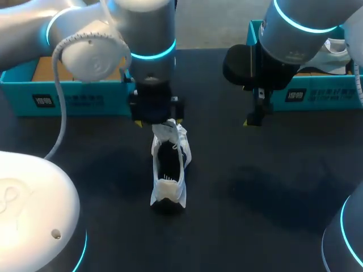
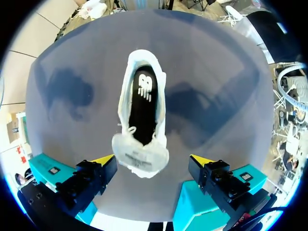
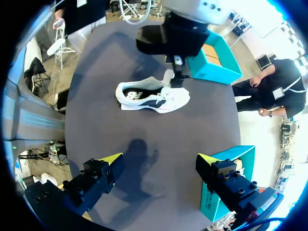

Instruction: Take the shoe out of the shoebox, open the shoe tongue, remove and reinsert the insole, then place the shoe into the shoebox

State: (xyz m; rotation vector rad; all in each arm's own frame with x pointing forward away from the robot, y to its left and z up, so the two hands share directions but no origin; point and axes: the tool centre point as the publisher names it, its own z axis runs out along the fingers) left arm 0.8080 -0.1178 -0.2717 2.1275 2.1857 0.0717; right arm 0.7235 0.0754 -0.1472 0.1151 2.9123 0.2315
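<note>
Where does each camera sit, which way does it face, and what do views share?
Head view: above, behind; looks down on table; both arms show.
Left wrist view: looks straight down between open left gripper onto shoe.
Right wrist view: looks past open right gripper at shoe and left arm.
All three share the shoe.

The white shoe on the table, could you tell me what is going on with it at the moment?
The shoe rests on the dark table, outside the boxes. The left gripper hangs open over it, the tongue between its fingers but not pinched. The black insole is inside the shoe. The right gripper hangs open over bare table. A teal shoebox stands at the far left, another at the far right.
</note>
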